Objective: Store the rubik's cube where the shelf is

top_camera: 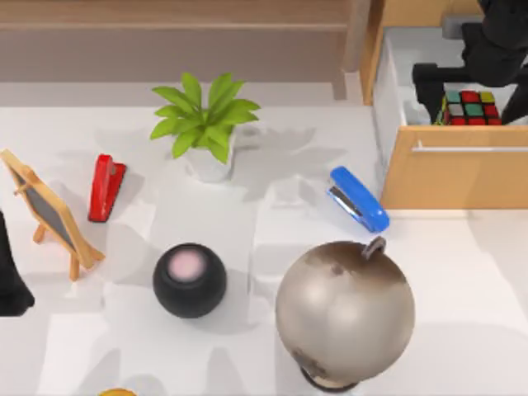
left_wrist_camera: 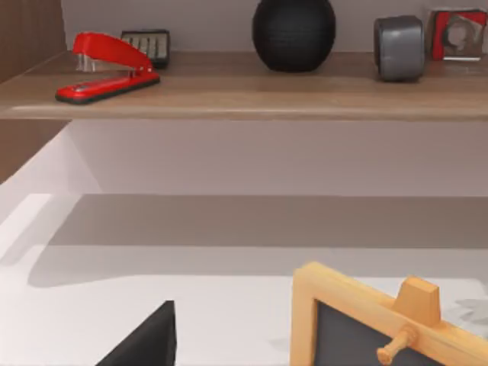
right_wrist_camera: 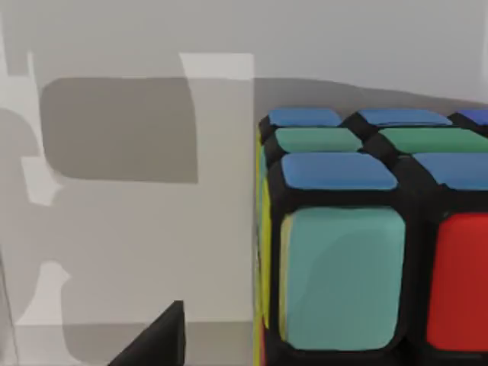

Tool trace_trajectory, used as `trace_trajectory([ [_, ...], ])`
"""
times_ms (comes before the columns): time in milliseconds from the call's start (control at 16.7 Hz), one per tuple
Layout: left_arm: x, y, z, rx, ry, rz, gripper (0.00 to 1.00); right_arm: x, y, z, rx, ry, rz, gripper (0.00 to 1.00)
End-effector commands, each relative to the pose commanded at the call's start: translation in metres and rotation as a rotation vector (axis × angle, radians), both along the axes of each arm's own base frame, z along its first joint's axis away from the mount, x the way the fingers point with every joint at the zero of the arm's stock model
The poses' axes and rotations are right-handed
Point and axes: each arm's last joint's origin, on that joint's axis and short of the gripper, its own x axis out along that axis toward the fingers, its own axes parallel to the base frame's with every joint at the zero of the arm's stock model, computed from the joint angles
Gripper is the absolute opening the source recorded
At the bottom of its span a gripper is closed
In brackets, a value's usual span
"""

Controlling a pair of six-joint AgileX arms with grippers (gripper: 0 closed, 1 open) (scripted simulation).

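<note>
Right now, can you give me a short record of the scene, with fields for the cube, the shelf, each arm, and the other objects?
cube: rubik's cube inside the open drawer, top view's upper right
shelf: shelf along the table's far edge
right arm: right gripper over the cube in the drawer
left arm: parked at the table's left edge
other objects: plant, red stapler, blue stapler, black speaker, globe, small chalkboard

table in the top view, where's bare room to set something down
Free: the table right of the globe, below the drawer cabinet; also between red stapler and potted plant. Crowded: the speaker, globe and blue stapler cluster.
</note>
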Motion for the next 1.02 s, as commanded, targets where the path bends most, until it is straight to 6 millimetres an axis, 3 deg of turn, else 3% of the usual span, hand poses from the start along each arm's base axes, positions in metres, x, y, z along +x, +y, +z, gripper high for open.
trace_trajectory([
  [660, 0.0000, 0.0000, 0.0000, 0.000, 0.000, 0.000, 1.00, 0.0000, 0.0000, 0.0000, 0.000, 0.000, 0.000, 0.02],
  [1020, 0.0000, 0.0000, 0.0000, 0.000, 0.000, 0.000, 1.00, 0.0000, 0.0000, 0.0000, 0.000, 0.000, 0.000, 0.00],
])
